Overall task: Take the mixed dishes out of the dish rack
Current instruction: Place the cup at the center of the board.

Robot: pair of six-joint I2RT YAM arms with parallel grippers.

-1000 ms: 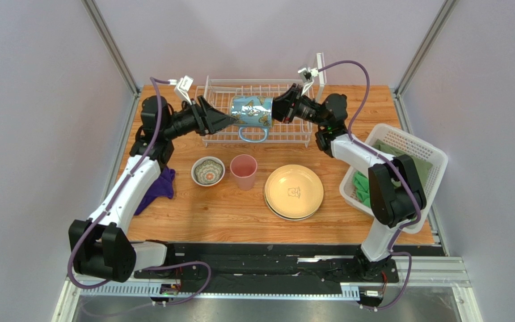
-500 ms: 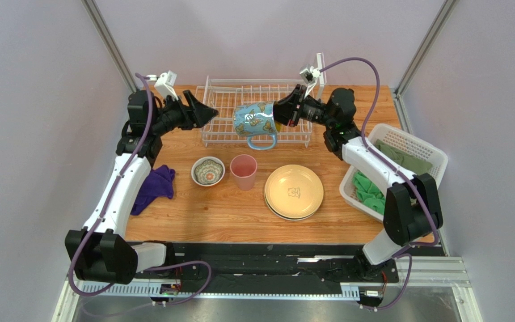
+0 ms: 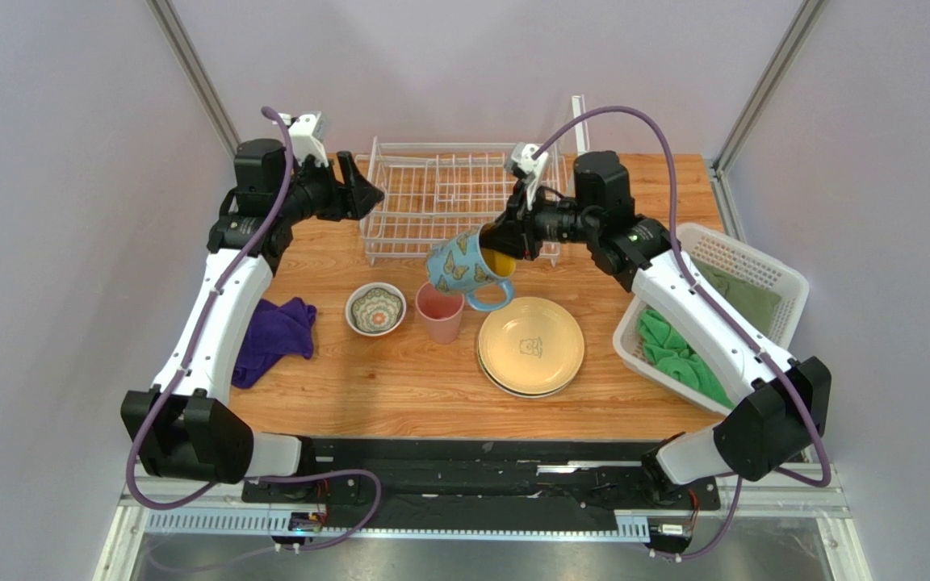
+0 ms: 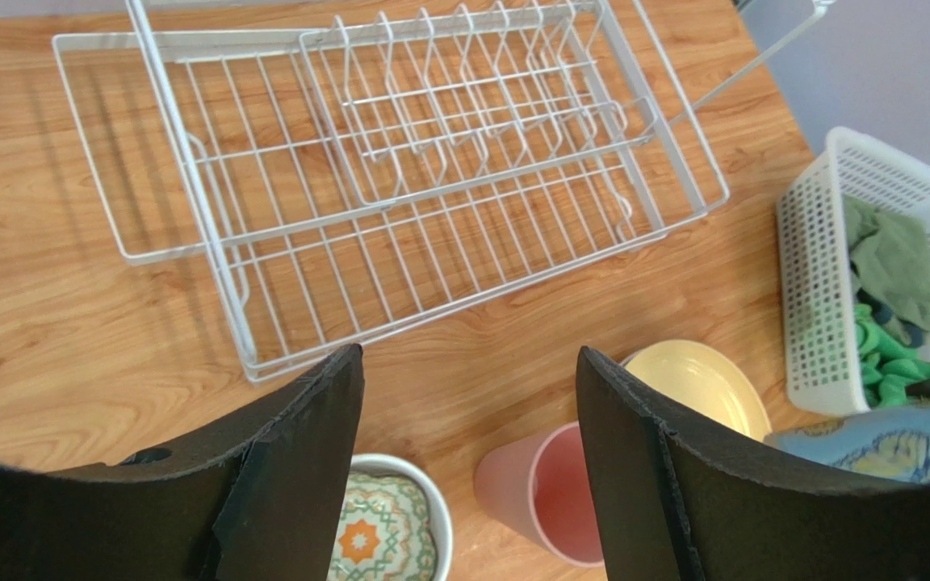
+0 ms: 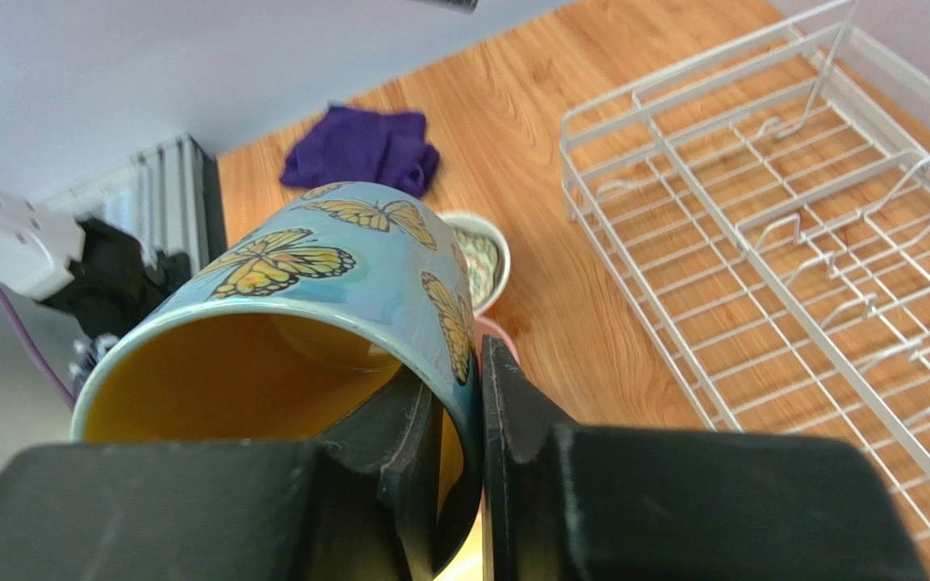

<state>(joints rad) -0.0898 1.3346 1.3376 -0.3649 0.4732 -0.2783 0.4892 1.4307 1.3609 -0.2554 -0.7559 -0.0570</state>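
My right gripper [image 3: 503,246] is shut on the rim of the blue butterfly mug [image 3: 465,269], one finger inside its yellow interior [image 5: 240,375]. The mug hangs tilted above the table, just in front of the white wire dish rack [image 3: 434,194], over the pink tumbler [image 3: 440,310]. Nothing lies in the rack [image 4: 434,182]. My left gripper [image 3: 366,194] is open and holds nothing, off the rack's left end. On the table stand the small white patterned bowl [image 3: 375,309] and the cream-yellow plate [image 3: 531,345], which rests on another plate.
A white lattice basket [image 3: 743,257] holding green cloths sits at the right edge. A purple cloth [image 3: 271,339] lies at the left beside my left arm. The rack's tall upright panel [image 3: 579,121] stands at its far right end.
The right gripper has carried the mug out of the rack toward the front, tilting it mouth-up to the right. The left gripper drew back leftward, away from the mug.
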